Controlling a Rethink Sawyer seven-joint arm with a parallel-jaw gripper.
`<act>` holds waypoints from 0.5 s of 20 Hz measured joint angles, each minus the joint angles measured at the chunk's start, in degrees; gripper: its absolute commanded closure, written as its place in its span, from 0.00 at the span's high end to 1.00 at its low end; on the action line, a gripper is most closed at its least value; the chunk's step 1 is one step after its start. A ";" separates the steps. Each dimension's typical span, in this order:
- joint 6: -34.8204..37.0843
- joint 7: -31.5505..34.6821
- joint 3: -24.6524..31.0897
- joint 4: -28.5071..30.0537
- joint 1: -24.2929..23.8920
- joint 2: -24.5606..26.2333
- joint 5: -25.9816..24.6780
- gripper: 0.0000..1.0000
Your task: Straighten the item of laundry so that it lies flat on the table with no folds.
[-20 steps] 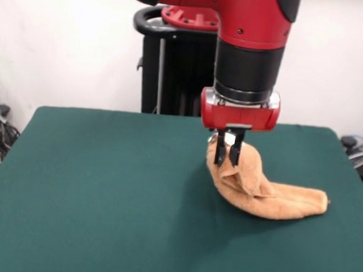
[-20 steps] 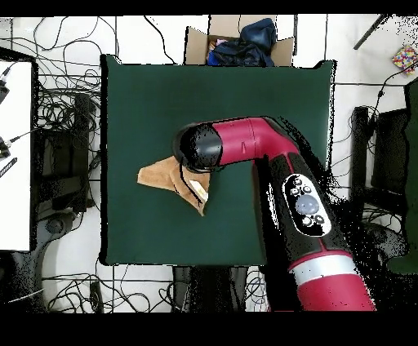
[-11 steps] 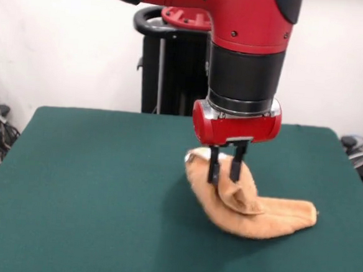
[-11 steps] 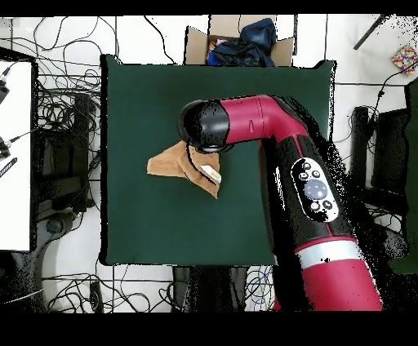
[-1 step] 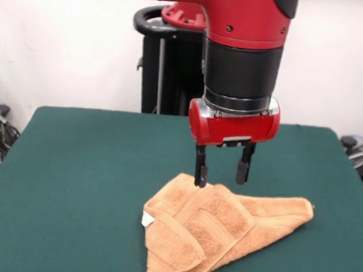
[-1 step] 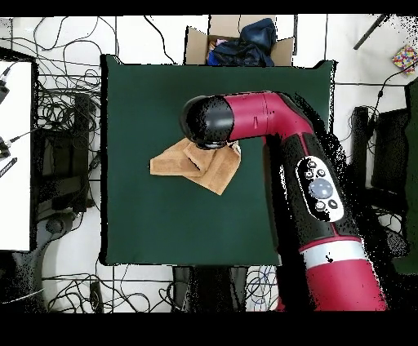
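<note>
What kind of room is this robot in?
Probably a robot lab: a big red and black robot arm works over a dark green felt table, and tangled black cables cover the white floor.

Orange-tan towel [image 5: 215,228] lying loosely folded on green table [image 5: 72,178], white tag [image 5: 146,219] at its left edge; gripper [image 5: 222,174] directly above, fingers parted, both tips clear of cloth.

The towel [image 5: 215,228] has been released: the gripper [image 5: 221,173], clamped on a raised fold a second ago, is now spread open just above it. The cloth has dropped and spread wider across the table [image 5: 78,185], still folded over itself.
</note>
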 measured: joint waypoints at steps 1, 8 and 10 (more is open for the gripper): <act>0.01 0.00 0.00 0.00 0.00 -0.03 0.00 1.00; 0.01 0.00 -0.01 0.25 0.01 -1.21 0.03 1.00; 0.01 0.00 -0.01 0.69 0.04 -1.86 0.03 1.00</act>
